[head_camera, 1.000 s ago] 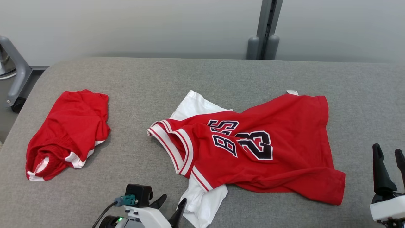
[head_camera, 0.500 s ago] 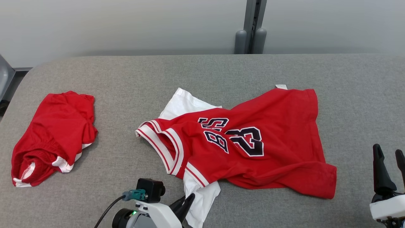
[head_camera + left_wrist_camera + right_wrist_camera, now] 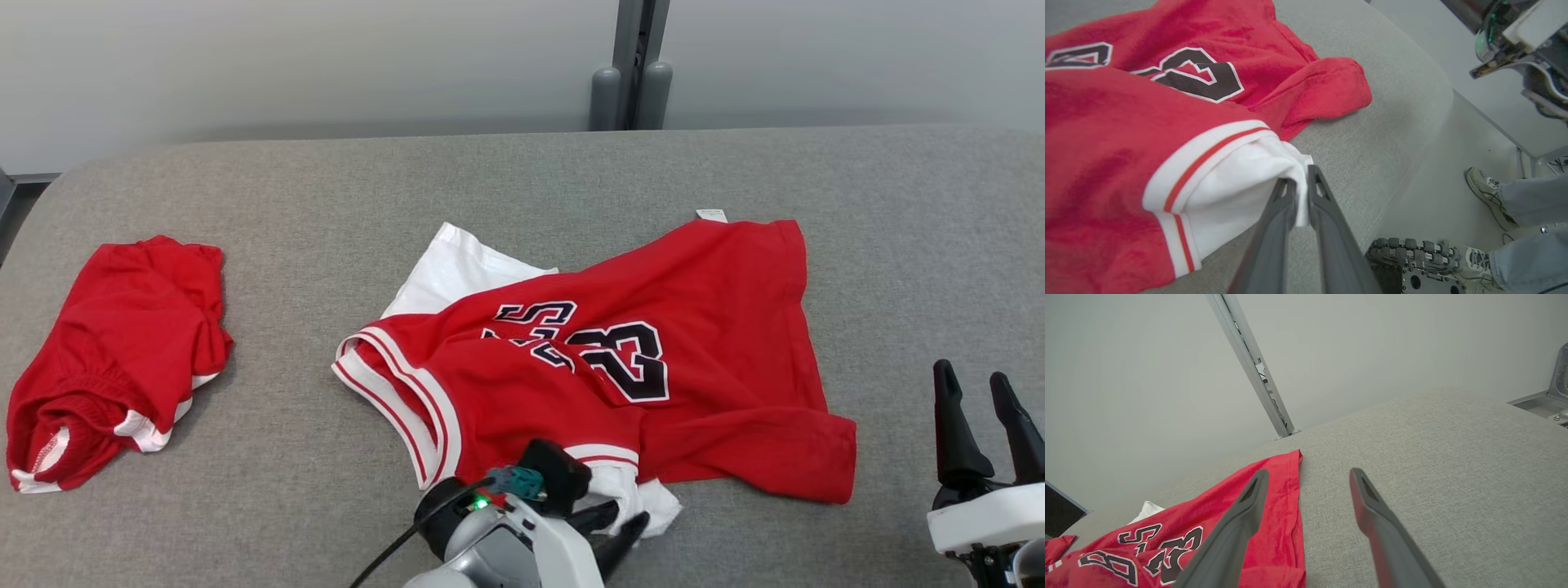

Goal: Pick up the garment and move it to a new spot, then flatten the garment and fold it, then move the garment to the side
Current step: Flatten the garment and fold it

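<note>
The left tool pinched the white cloth under the red jersey; the jersey spread ahead of it on the grey worktop. The right tool stood wide, the jersey to its left.

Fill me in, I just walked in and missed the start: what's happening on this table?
The robot is starting on the red jersey lying crumpled mid-table. Its left end effector is shut on the white cloth under the jersey at the near edge. The right end effector hangs open off to the right, touching nothing. Red shorts lie apart at the left.
</note>
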Controlling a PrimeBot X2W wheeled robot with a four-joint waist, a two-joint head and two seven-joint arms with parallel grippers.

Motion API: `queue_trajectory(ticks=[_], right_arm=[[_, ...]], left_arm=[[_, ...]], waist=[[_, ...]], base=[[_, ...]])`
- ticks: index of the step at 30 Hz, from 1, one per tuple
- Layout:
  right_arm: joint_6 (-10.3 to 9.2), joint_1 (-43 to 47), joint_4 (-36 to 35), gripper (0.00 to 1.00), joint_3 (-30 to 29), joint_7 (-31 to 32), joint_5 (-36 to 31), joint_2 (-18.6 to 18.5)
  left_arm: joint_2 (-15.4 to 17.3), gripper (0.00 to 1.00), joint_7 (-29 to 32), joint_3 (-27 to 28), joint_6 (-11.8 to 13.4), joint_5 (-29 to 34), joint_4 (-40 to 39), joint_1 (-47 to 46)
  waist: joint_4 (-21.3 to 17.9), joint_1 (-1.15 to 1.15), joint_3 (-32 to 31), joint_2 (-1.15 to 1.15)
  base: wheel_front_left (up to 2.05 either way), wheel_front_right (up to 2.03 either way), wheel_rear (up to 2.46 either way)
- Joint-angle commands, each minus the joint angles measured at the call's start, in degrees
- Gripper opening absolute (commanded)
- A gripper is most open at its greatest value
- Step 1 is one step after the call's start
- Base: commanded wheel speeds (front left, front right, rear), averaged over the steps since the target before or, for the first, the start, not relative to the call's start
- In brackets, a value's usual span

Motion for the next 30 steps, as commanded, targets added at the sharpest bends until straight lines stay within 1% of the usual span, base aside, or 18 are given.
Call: queue_trajectory(ticks=[1,3,5,9,10,12,15,18,21,23,25,28,30], right_arm=[[0.11,-0.9,0.3,1.00,0.3,-0.1,-0.3,-0.1],[0.11,-1.4,0.7,1.00,0.8,-0.2,-0.4,-0.1],[0.11,-1.9,1.0,1.00,1.3,-0.4,-0.4,0.0],[0.11,-1.8,1.8,1.00,1.8,-0.9,-0.3,0.1],[0.11,-1.4,2.2,1.00,1.8,-1.2,0.0,0.0],[0.11,-1.1,2.4,1.00,1.7,-1.7,0.1,0.0],[0.11,-0.9,2.7,1.00,1.4,-2.0,0.3,0.0],[0.11,-1.0,3.0,1.00,1.1,-2.1,0.3,0.0],[0.11,-1.3,3.0,1.00,1.3,-2.1,0.3,0.1],[0.11,-1.6,3.0,1.00,1.5,-2.0,0.3,0.1],[0.11,-1.6,3.1,1.00,1.6,-2.0,0.4,0.0],[0.11,-1.8,3.2,1.00,1.8,-2.0,0.4,-0.1],[0.11,-1.9,3.3,1.00,2.0,-1.9,0.4,-0.1]], left_arm=[[-0.4,1.00,0.2,-0.8,-0.8,0.7,1.5,-1.4],[-2.4,1.00,-0.8,-1.5,-2.0,0.8,5.0,-2.7],[-3.7,1.00,-2.9,-1.5,-3.0,1.0,8.2,-3.7],[-5.2,1.00,-7.5,0.7,-3.6,0.0,11.3,-3.9],[-4.2,1.00,-8.4,1.5,-3.1,-0.1,11.5,-3.4],[-2.4,1.00,-8.1,1.7,-2.6,0.1,10.7,-2.3],[0.3,1.00,-7.4,2.4,-1.1,-0.3,7.9,-0.5],[2.9,1.00,-5.5,3.4,1.4,-1.7,5.0,2.5],[4.7,1.00,-2.4,3.6,3.0,-3.6,3.6,4.8],[4.1,1.00,-1.1,4.4,3.4,-6.4,3.2,6.4],[3.9,1.00,0.2,4.7,3.3,-8.1,4.3,7.1],[3.5,1.00,0.1,5.7,3.3,-9.5,6.4,7.2],[2.1,1.00,-0.5,6.8,2.8,-11.5,8.5,7.2]], waist=[[-0.5,0.00,0.3,0.00],[-0.9,0.00,0.7,0.00],[-1.2,0.00,0.8,0.00],[-1.4,0.00,0.8,0.00],[-1.1,0.00,0.8,0.00],[-0.7,0.00,0.7,0.00],[0.0,0.00,0.5,0.00],[0.4,0.00,0.3,0.00],[0.5,0.00,0.4,0.00],[0.4,0.00,0.4,0.00],[0.2,0.00,0.4,0.00],[-0.1,0.00,0.4,0.00],[-0.6,0.00,0.3,0.00]], base=[[0.00,0.00,0.00],[0.00,0.00,0.00],[0.00,0.00,0.00],[0.00,0.00,0.00],[0.00,0.00,0.00],[0.00,0.00,0.00],[0.00,0.00,0.00],[0.00,0.00,0.00],[0.00,0.00,0.00],[0.00,0.00,0.00],[0.00,0.00,0.00],[0.00,0.00,0.00],[0.00,0.00,0.00]])
